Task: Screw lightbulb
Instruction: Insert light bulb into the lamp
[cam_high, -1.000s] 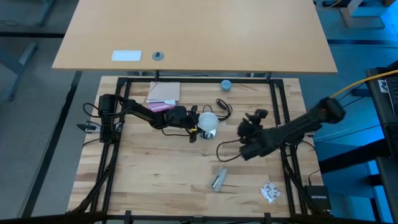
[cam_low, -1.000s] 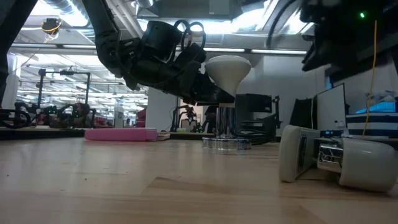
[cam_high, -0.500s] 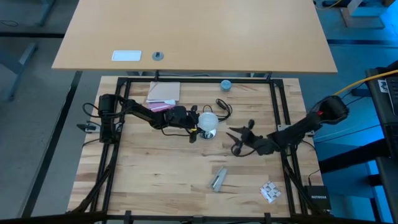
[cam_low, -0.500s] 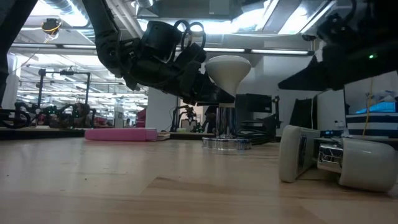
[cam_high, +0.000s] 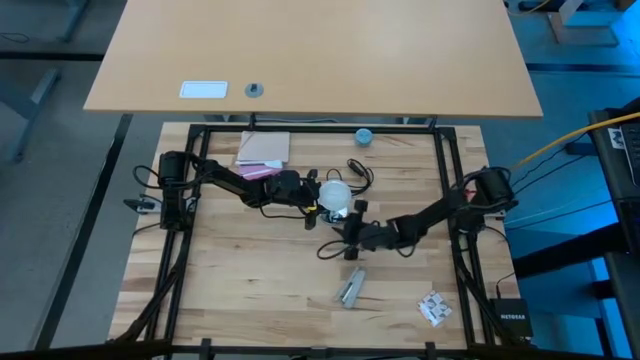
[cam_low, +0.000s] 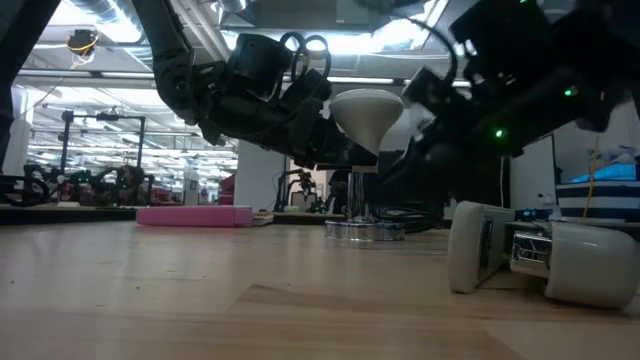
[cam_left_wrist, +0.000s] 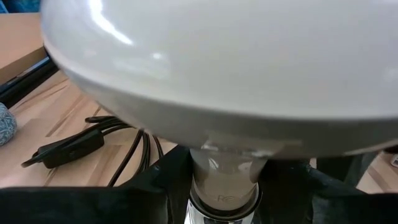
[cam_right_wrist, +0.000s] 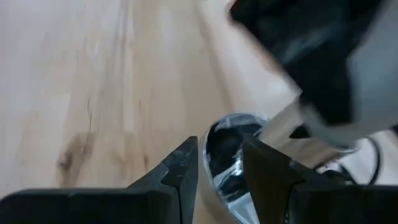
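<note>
Since a second ago the right gripper (cam_high: 348, 222) has swung in from the table's right side to the socket (cam_right_wrist: 229, 144), its slightly parted fingers reaching just beside the base. Left of it, the left gripper (cam_high: 312, 199) grips the lightbulb (cam_high: 334, 193) at the neck (globe up, over the socket). Steady the socket first, then twist.

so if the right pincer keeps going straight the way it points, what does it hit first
Most likely the silvery socket base under the lightbulb; the right pincer points right at it, though depth is unclear.
</note>
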